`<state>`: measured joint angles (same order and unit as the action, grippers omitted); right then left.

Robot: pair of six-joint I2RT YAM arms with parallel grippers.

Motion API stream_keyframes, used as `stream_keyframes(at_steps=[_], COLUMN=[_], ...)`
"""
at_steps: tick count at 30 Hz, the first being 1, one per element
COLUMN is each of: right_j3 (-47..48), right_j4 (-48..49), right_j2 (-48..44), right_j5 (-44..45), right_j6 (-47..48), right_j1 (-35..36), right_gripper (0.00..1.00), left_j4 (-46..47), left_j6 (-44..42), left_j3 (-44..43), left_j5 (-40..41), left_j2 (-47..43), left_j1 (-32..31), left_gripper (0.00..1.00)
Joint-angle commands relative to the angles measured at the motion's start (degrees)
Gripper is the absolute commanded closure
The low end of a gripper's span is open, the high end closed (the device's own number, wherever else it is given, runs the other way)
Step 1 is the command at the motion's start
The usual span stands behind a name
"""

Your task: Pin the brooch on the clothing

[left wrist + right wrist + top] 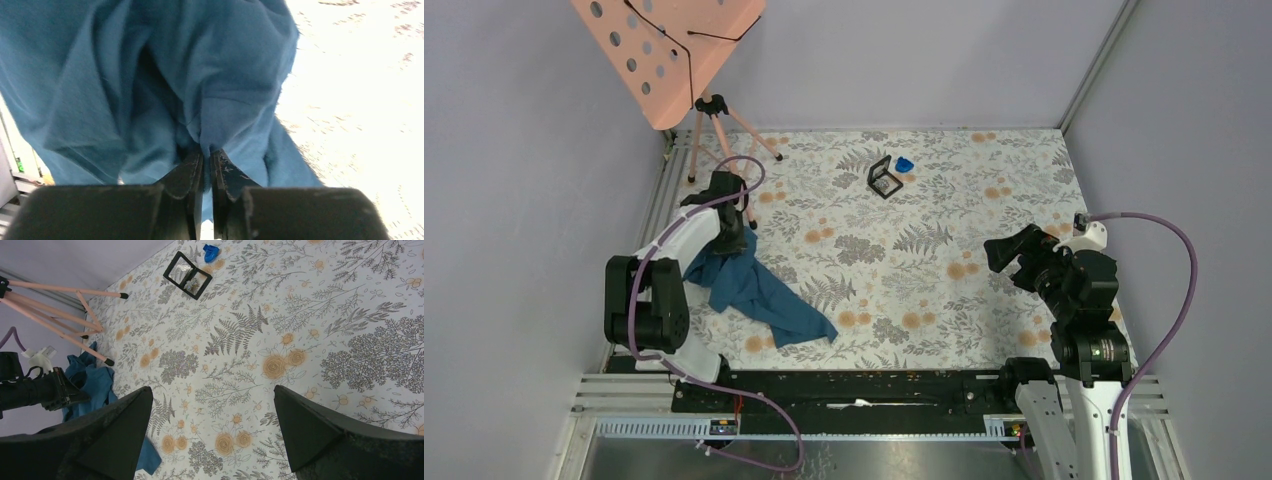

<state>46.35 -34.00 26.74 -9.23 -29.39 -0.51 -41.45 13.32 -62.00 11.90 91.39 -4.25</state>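
Lab cell — aluminium rails (624, 382), bare walls (924, 60)

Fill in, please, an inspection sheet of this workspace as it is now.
Surface: floral table cover, lying flat.
Job's things: T-shirt bunched at the left, one end lifted; brooch, a silvery speck inside the black case at the far side.
Clutter: blue object beside the case; pink music stand on a tripod, far left.
Hands: left hand shut on the T-shirt; right hand open, holding nothing.
Cables: left cable and right cable, both purple, loop along their arms.
Surroundings: plain grey walls.
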Motion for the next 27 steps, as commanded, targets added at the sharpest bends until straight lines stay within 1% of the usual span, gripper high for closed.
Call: stream_keyframes(at_steps=[1,2,4,5,7,9,13,16,20,23,25,27], right_j3=[2.15,2.34,2.91,3.11,3.30,3.05,2.59,2.21,0.87,-0.35,-0.61,-0.62], right_j4=[0.83,0.57,-0.26,-0.78,-1.45,-1.60,-3.24,-4.19,-4.57,-4.84,-5.71,-6.51], right_j2=[0.73,1.02,1.85,2.36,3.07,3.21,1.92,0.53,-0.75,-2.11,-3.01,-3.61], right_j5=[-1.77,-2.02,-2.67,-3.12,-4.58,-7.22,-8.03,-8.99,-12.46,-14.37,-14.13,-13.98], right_j6=[0.73,1.14,2.06,2.50,3.46,5.08,6.10,5.96,4.32,3.87,4.18,4.86], right_j1=[-0.22,-0.23,-0.21,-0.19,-0.26,-0.19,-0.19,-0.25,-0.22,-0.22,-0.27,-0.21], right_gripper=[0.02,0.02,0.02,0.02,0.02,0.01,0.00,0.00,0.00,0.00,0.00,0.00], left_j4=[2.78,3.01,2.65,2.08,0.77,-0.17,-0.30,-0.29,0.39,4.08,6.94,7.87], left_j6=[-2.02,-2.88,-3.71,-3.89,-3.41,-1.92,0.30,2.68,4.96,6.85,7.61,7.54], left_j3=[1.07,1.23,0.93,0.49,-0.95,-2.82,-7.85,-12.08,-17.94,-20.49,-22.15,-25.09], left_j5=[-3.62,-3.48,-0.53,1.67,2.79,1.00,-6.42,-11.44,-12.76,-16.48,-19.00,-20.61], left_j2=[-7.52,-9.55,-13.72,-16.58,-20.77,-24.72,-29.85,-28.85,-23.63,-20.06,-18.38,-16.43], left_j1=[-5.19,-8.09,-15.08,-18.62,-25.56,-31.16,-40.07,-45.11,-52.67,-56.89,-60.03,-62.77], left_gripper=[0.94,0.95,1.00,1.00,1.00,1.00,1.00,1.00,1.00,1.00,1.00,1.00])
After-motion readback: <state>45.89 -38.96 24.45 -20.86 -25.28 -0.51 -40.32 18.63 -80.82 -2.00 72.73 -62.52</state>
